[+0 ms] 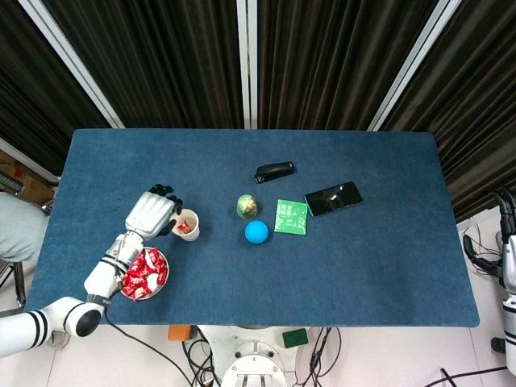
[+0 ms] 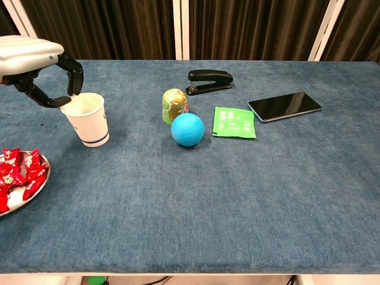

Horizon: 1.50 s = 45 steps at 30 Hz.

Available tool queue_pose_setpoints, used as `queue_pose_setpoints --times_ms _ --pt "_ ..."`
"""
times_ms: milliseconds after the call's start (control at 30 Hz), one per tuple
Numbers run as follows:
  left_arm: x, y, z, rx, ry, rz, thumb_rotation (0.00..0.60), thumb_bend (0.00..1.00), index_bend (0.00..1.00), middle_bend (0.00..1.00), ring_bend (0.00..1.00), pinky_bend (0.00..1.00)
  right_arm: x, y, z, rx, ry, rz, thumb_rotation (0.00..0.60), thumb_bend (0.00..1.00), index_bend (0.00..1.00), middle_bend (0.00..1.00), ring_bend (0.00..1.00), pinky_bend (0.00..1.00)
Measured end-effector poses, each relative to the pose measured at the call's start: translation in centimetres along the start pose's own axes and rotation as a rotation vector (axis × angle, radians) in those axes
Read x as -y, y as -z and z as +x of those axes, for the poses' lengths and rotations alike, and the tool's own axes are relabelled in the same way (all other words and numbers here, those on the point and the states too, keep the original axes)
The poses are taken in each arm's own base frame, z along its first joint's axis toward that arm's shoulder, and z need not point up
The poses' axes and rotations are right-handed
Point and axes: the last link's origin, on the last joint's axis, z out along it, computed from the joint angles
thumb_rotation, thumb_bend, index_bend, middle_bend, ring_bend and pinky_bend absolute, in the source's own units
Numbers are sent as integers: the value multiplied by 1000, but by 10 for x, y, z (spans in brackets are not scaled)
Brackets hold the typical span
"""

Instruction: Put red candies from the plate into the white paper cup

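Observation:
The white paper cup point(image 1: 188, 225) point(image 2: 87, 120) stands left of centre on the blue table, and a red candy point(image 1: 184, 230) lies inside it. My left hand point(image 1: 151, 213) point(image 2: 34, 58) hovers just left of the cup's rim, with its fingers apart and nothing between them. The plate point(image 1: 166, 269) point(image 2: 34, 192) sits near the front left edge, holding several red candies point(image 1: 140, 277) point(image 2: 17, 173). Only part of my right hand point(image 1: 506, 211) shows, hanging off the table's right side, and its pose is unclear.
Right of the cup stand a green-gold egg point(image 1: 247, 206) point(image 2: 174, 104) and a blue ball point(image 1: 256, 232) point(image 2: 187, 129). Beyond them lie a black stapler point(image 1: 274, 172) point(image 2: 209, 80), a green packet point(image 1: 291, 216) point(image 2: 234, 122) and a phone point(image 1: 333, 198) point(image 2: 285, 105).

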Motion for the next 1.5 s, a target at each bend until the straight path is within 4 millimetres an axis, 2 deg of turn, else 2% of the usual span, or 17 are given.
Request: queue_pose_setpoints --times_ms 167,300,500,733,800,900,1000,1100,1167,1433,1500 --pt "1 4 5 -19 8 9 600 357 425 445 188 205 0 -1 -1 2 -3 0 600 349 0 0 0 0" --pt "7 19 11 -43 33 33 600 290 412 418 188 206 1 -2 2 -8 -4 6 600 350 0 0 0 0" --pt "31 68 8 -66 90 129 600 187 393 365 186 209 3 -5 7 -27 -1 20 600 350 0 0 0 0" --pt "50 142 -33 40 206 229 600 171 340 229 88 210 8 -8 7 -30 -3 38 600 349 0 0 0 0" --pt "51 152 -41 56 224 240 600 171 339 192 57 210 10 -9 6 -30 -4 43 600 349 0 0 0 0" --pt "49 155 -53 57 251 249 590 171 339 171 36 210 13 -8 5 -28 -7 52 600 349 0 0 0 0" --pt "45 154 -62 47 277 245 555 171 339 170 33 210 14 -7 5 -30 -5 55 600 349 0 0 0 0" --pt "41 150 -65 31 281 235 465 180 342 170 33 210 14 -6 8 -35 -1 52 600 348 0 0 0 0" --pt "39 148 -67 31 271 232 438 185 342 170 33 210 12 -5 9 -38 1 46 600 349 0 0 0 0" --pt "36 140 -76 62 166 252 435 200 349 170 32 209 8 -2 9 -35 3 29 600 349 0 0 0 0" --pt "37 138 -78 69 139 263 451 203 357 170 33 209 7 -3 9 -34 2 26 600 349 0 0 0 0"
